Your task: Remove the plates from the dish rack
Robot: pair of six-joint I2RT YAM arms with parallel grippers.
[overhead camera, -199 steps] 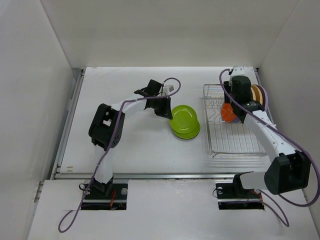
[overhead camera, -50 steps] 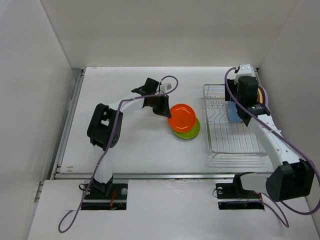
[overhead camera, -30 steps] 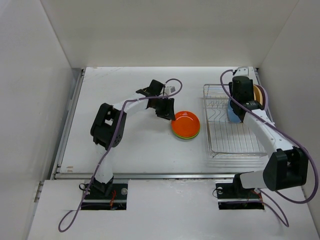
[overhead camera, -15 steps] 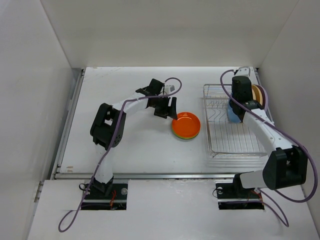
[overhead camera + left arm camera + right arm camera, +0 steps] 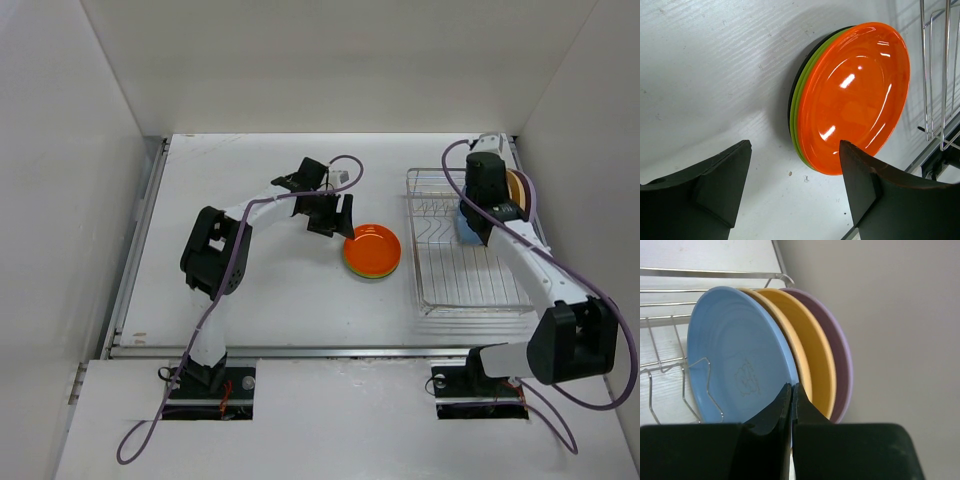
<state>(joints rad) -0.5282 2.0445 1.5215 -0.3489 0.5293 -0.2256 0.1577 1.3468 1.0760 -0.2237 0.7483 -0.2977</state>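
Contact is made on the right side: the right pincer point(image 5: 791, 395) is clamped on the near rim of the blue plate point(image 5: 735, 355), its fingers pressed so close that only a thin seam shows between them. That plate stands on edge in the rack point(image 5: 705, 271), first of four. The tan plate point(image 5: 810, 352) is right behind it and the lavender plate point(image 5: 841, 360) is last, next to the wall.

The left pincer point(image 5: 794, 150) holds nothing. Its fingers are wide apart, just off the edge of a stack lying flat on the tabletop point(image 5: 715, 75) beside the rack: the orange plate point(image 5: 855, 95) on top, two green plates point(image 5: 798, 102) under it, and the black plate point(image 5: 790, 112) at the bottom.

By my reading the task is about half done, and the step in hand is drawing the blue plate out. The next move calls for a straight lift up along the wires, so the rim clears them without dragging the tan plate along. The plate then has to be carried across to the stack, with the left arm kept out of the way.

No brand, label or writing is readable. The blue plate carries a faint mark near its centre, too blurred to make out.
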